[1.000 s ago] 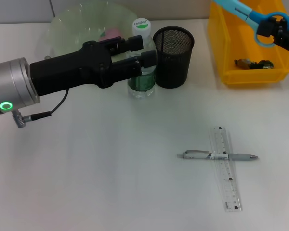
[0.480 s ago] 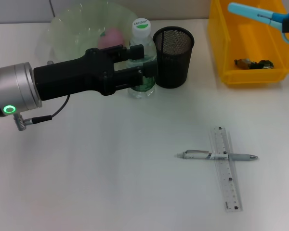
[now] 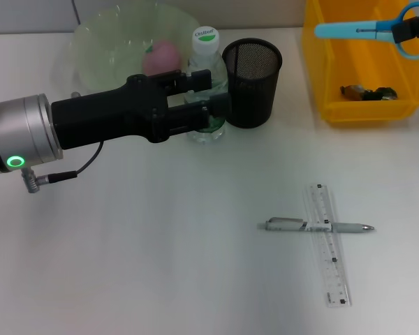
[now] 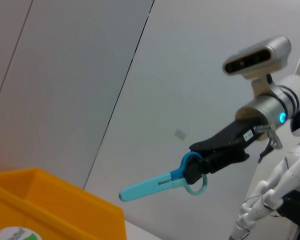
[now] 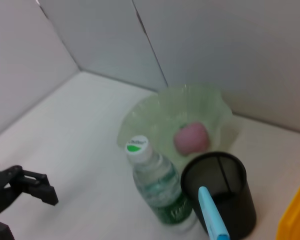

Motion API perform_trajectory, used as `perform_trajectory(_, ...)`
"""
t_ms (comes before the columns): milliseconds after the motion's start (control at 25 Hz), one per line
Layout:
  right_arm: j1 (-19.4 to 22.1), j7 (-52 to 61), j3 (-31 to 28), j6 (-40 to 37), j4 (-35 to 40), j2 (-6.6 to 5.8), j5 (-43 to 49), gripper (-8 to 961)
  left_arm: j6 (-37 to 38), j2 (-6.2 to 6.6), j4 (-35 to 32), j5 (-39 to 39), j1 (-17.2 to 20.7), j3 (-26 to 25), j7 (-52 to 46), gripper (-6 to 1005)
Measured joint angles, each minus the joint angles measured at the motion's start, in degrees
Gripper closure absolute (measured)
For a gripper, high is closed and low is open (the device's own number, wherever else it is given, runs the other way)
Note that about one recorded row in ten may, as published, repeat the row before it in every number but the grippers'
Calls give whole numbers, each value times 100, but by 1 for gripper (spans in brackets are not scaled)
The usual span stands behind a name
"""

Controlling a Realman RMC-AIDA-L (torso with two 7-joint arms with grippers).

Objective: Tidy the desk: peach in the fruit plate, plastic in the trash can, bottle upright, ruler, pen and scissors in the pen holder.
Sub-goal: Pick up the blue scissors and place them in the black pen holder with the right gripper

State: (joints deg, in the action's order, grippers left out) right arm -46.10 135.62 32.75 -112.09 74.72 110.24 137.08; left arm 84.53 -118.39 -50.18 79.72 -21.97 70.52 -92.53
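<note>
My left gripper (image 3: 211,95) hangs open in front of the upright bottle (image 3: 205,49), not touching it; the right wrist view shows its fingers (image 5: 32,185) well apart from the bottle (image 5: 157,185). The peach (image 3: 163,53) lies in the green fruit plate (image 3: 98,42). My right gripper (image 3: 415,28) is shut on the blue scissors (image 3: 353,30), held level over the yellow trash can (image 3: 314,63), which holds the plastic (image 3: 366,92). The black mesh pen holder (image 3: 251,84) stands beside the bottle. The pen (image 3: 314,225) lies across the clear ruler (image 3: 329,251) on the table.
The left arm's silver cuff (image 3: 21,136) and its cable (image 3: 63,171) reach in from the left edge. White tabletop (image 3: 140,251) spreads open at front left and centre.
My right gripper has swung the scissors from pointing up-left to lying level over the bin. The left gripper has dropped slightly in front of the bottle, uncovering the peach.
</note>
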Motion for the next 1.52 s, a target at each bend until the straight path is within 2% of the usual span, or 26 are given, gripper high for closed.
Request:
perform_trajectory(160,-523,371,230,-90,-357,-204,485,846,9,0,0,0,0,9,4,340)
perform_trajectory(280,-890,460,245,-76,-639,-277,836,845,13,0,0,0,1,10,6,340)
perform_trajectory(360,-1153,479,267,8,-870,-291,1154,845,19,0,-1,0,7,16,5,340)
perform_trajectory(640,-1439,593,687,464,-1313,-301,1295,843,28,-5,2,-1,6,24,-8,340)
perform_trajectory(880,-1704,667,1085,823,-1876,-378,1385,841,41,-9,6,-1,1,24,-15,340)
perform_trajectory(1080,-1875,675,1156,992,-2083,-365,1602,840,46,-9,8,-1,3,23,-17,340)
perform_trajectory(1520,-1970,629,1660,1868,-2685,-166,1587,837,46,-14,15,-1,33,49,-18,340)
